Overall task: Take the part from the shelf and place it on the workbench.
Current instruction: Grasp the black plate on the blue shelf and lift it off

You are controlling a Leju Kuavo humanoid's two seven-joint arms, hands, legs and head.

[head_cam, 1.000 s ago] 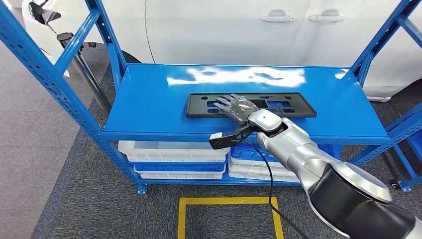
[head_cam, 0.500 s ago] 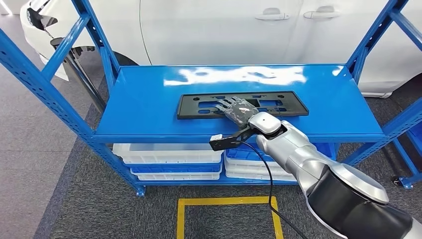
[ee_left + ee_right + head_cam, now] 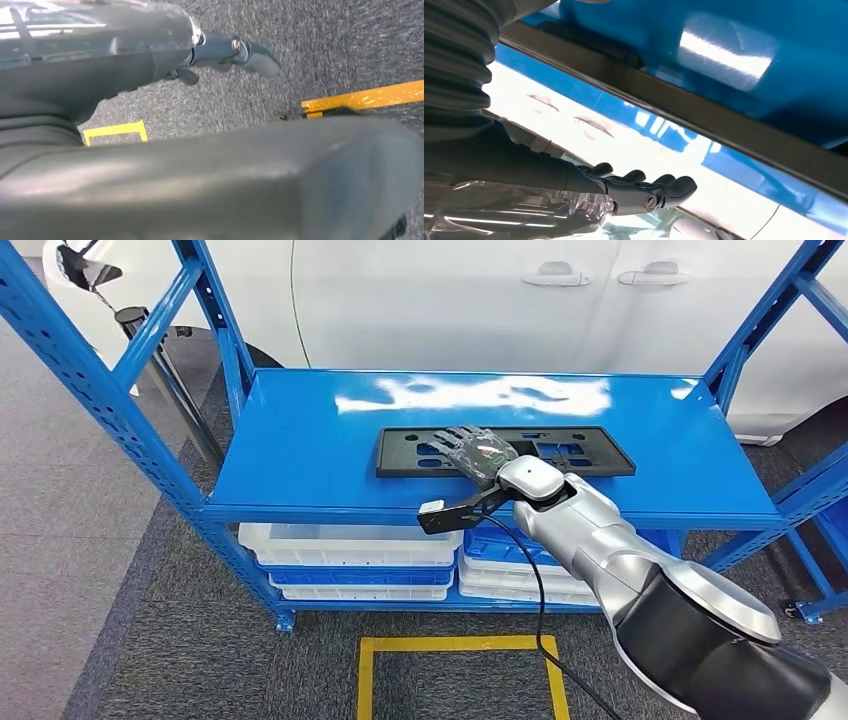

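your right robot hand lies flat, fingers spread, over the long flat black plastic frame with cut-out slots, holding nothing; whether the fingertips touch it you cannot tell. the frame lies flat toward the front of the glossy blue metal shelf top, its long side along the shelf's front edge. judge it light and stiff but thin, with nothing standing proud to grab, so a flat-lying piece like this likely wants a pinch over its near long edge or through a slot, near the middle so it does not tip; the slick painted surface may let it slide when pushed. your left robot hand hangs over grey carpet with yellow floor tape, fingers open, holding nothing. a white car stands just behind the shelf, white and blue bins below.
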